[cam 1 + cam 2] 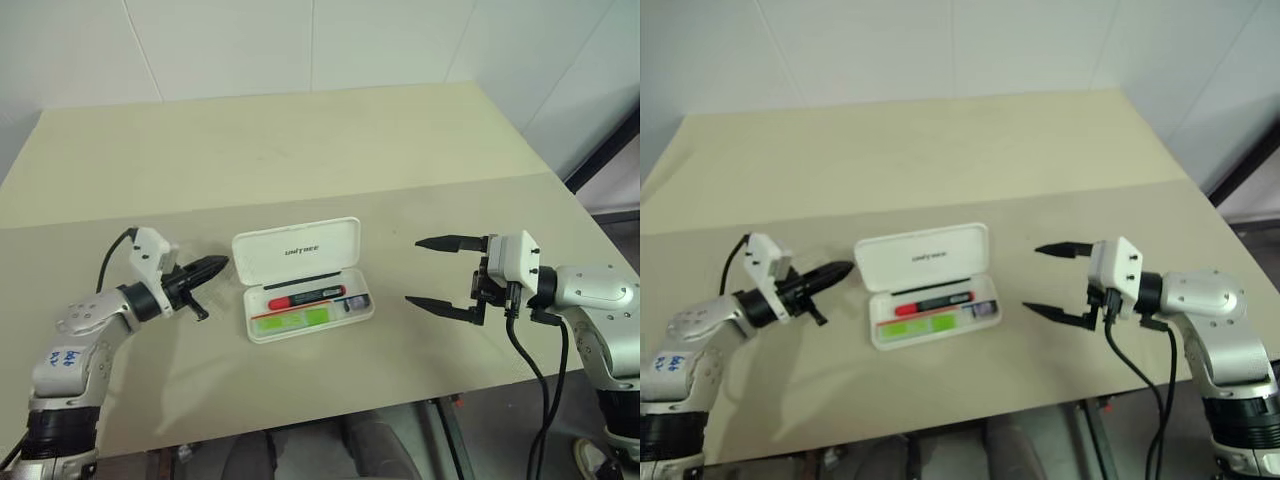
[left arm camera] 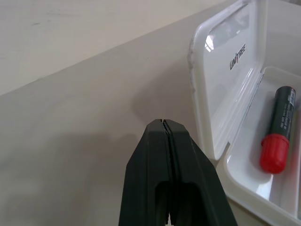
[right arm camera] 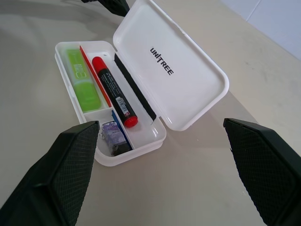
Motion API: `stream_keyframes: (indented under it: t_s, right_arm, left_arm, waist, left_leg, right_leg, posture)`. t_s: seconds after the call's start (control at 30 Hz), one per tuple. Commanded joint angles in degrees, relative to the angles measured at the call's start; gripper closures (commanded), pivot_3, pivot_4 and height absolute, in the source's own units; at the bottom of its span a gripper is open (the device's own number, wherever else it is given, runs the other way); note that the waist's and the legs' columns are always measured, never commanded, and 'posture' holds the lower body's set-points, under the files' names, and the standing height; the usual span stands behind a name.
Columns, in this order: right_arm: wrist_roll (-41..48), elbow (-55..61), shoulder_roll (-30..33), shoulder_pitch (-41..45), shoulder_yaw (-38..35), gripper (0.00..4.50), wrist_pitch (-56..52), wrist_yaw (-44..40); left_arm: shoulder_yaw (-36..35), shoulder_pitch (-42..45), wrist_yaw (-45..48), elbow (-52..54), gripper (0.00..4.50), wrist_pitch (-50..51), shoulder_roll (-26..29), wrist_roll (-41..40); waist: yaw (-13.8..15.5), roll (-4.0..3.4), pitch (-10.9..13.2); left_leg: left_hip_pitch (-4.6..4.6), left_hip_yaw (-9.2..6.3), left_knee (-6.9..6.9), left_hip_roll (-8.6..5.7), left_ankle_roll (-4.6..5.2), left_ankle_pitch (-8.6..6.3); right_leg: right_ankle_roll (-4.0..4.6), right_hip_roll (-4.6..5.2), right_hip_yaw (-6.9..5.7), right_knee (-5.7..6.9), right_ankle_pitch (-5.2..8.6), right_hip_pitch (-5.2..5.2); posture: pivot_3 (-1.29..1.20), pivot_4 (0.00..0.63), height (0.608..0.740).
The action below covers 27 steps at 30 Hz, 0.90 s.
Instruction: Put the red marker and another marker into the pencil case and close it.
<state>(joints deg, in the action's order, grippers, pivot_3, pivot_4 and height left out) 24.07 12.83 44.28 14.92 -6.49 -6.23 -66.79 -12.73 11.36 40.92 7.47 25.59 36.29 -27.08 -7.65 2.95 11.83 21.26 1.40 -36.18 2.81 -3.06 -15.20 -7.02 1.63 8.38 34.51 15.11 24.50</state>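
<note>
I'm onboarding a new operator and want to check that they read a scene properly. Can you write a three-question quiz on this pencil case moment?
1. True or false: the pencil case has its lid closed.
2. Which items lie inside the case? A) only the red marker B) the red marker and the green highlighter C) nothing
3. Fill in: the left tool is ____, while the right tool is open.

Key
1. False: the lid stands open, its UNITREE print showing.
2. B: they lie side by side in the tray, a thin red divider between them.
3. Shut: its fingers are pressed together and hold nothing, beside the case's left end.
</note>
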Motion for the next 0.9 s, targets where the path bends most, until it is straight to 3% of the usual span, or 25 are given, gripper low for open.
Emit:
stream_keyframes:
  t_s: [0.03,0.37,0.67,0.9]
  right_arm:
    - [0.8,2.3,0.2,-0.4,-1.0,0.00,0.4,0.9]
    - [0.9,3.3,-0.3,-1.2,-0.5,0.00,0.5,2.4]
    - [0.5,3.1,-1.0,-0.9,0.0,0.00,0.8,3.1]
    - [0.6,3.3,-1.3,-0.8,0.1,0.00,0.7,3.5]
  left_arm:
    - [1.0,2.9,0.3,-0.6,4.49,-0.9,-0.5,0.5]
    - [2.6,5.7,2.2,-2.3,4.49,-2.1,-0.9,0.8]
    - [1.5,3.9,9.5,0.9,4.49,-4.6,1.1,-1.2]
    - [4.6,4.1,16.0,3.8,4.49,-5.5,2.9,-0.8]
  waist:
    - [-0.1,0.00,0.0]
    - [0.0,0.00,0.0]
    - [0.1,0.00,0.0]
    - [0.2,0.00,0.0]
  left_leg:
    - [-0.01,0.00,0.00,0.00,0.00,0.00]
    - [-0.01,0.00,-0.01,0.00,0.00,0.00]
    - [-0.01,-0.01,-0.01,0.00,0.00,0.00]
    - [0.00,0.00,-0.01,0.00,0.00,0.00]
  right_leg:
    - [-0.01,0.00,0.00,0.01,0.00,0.00]
    - [-0.19,0.00,0.00,0.05,-0.10,0.00]
    - [-0.16,0.00,0.00,0.04,-0.08,0.00]
    - [-0.07,0.00,0.00,0.02,-0.04,0.00]
  posture:
    - [0.00,0.150,0.740]
    - [0.00,0.150,0.740]
    - [0.00,0.150,0.740]
    - [0.00,0.150,0.740]
